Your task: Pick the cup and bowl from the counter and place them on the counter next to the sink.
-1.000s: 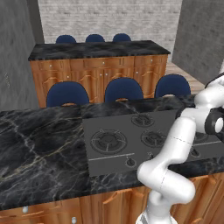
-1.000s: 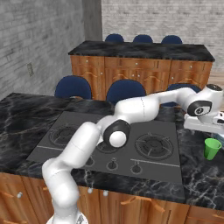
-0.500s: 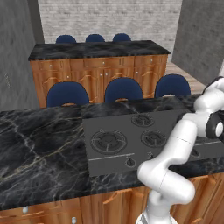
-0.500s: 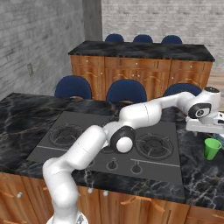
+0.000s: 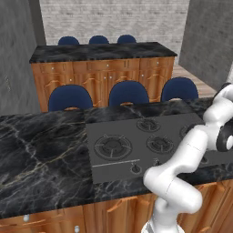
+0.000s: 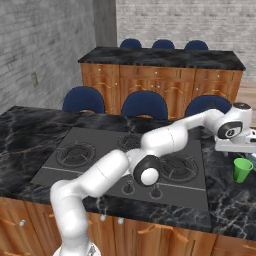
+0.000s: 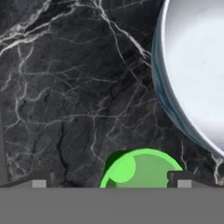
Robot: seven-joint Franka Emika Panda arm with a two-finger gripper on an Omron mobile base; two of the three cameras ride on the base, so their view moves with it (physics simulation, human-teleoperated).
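Right now the end effector (image 7: 109, 180) hangs with its jaws spread wide, its two dark fingertips (image 7: 40, 180) straddling the small bright green tumbler cup (image 7: 142, 169) directly beneath it, holding nothing. Just beyond the cup, apart from it, sits the round white bowl with a blue-patterned wall (image 7: 194, 70). Both stand on the glossy black marble desk (image 7: 70, 87). Seen from the right base camera, the cup (image 6: 242, 169) lies just below the end effector (image 6: 250, 152), with the dark grey four-burner stovetop (image 6: 120, 162) off to its side.
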